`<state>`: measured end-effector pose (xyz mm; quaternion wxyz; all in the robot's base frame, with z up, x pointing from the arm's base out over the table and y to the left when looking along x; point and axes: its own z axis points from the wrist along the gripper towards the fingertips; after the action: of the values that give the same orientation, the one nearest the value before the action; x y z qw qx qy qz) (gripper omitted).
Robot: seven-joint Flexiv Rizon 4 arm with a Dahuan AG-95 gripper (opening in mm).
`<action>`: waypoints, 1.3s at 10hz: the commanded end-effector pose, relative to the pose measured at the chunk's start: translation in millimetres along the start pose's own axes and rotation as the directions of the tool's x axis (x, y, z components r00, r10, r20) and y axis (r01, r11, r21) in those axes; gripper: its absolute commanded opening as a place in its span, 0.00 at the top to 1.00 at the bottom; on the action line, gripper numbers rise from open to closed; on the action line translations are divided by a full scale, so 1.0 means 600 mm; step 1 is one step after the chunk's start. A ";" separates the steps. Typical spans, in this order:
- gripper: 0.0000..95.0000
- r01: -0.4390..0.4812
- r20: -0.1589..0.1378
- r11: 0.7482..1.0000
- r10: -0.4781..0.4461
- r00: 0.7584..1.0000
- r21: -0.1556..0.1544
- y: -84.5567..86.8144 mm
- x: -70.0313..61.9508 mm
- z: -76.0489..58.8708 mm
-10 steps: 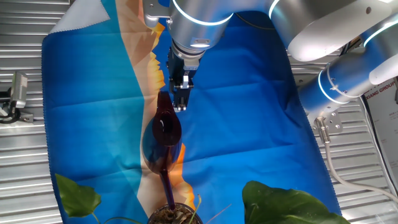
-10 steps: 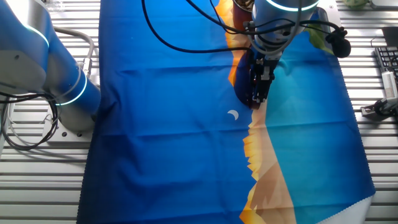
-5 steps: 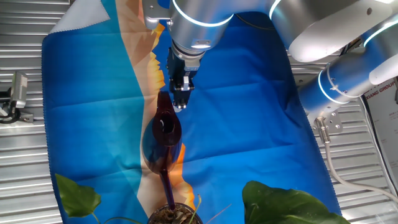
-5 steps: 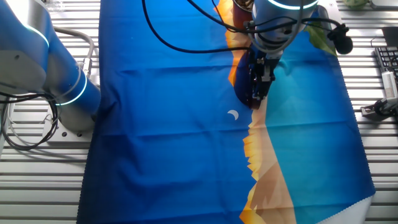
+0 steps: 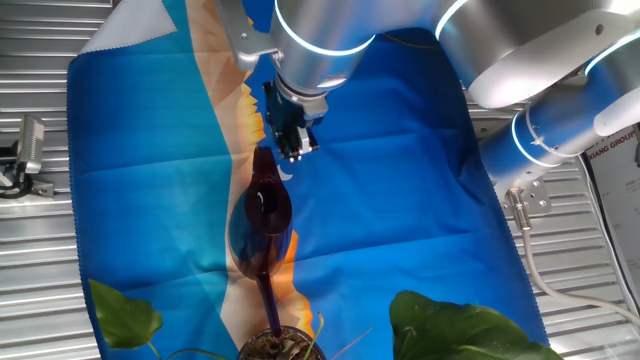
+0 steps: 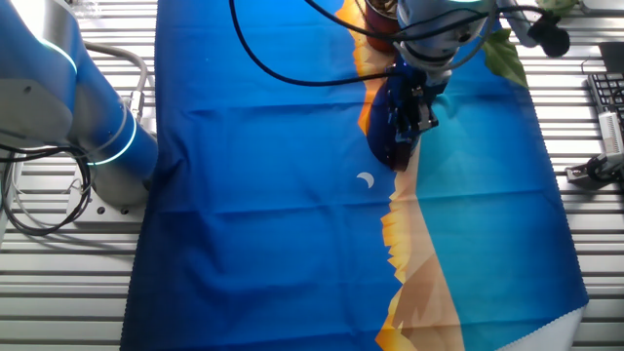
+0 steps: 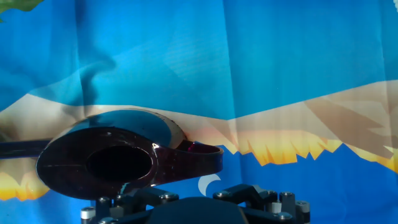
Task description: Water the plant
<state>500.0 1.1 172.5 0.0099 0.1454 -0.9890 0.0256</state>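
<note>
One robot arm hangs over the blue cloth (image 5: 400, 200) on the table. Its fingers (image 5: 291, 143) sit just behind the dark red watering can (image 5: 262, 212); they do not grip its handle. The spout points at the plant (image 5: 280, 343) by the table's edge, ready for pouring.

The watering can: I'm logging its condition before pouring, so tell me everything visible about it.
The watering can is a glossy dark red vessel, apparently plastic, with a rounded body and wide oval top opening. Its long thin spout points to the plant's pot, the tip over or at the rim. A stubby handle projects from the opposite end, toward the tool. It stands upright on the blue printed cloth. The tool is not gripping it.
</note>
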 end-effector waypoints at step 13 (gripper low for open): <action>1.00 0.071 0.016 0.997 -0.071 0.997 -0.033 0.009 -0.009 -0.029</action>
<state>504.5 10.0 190.1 0.0060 0.1835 -0.9830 0.0067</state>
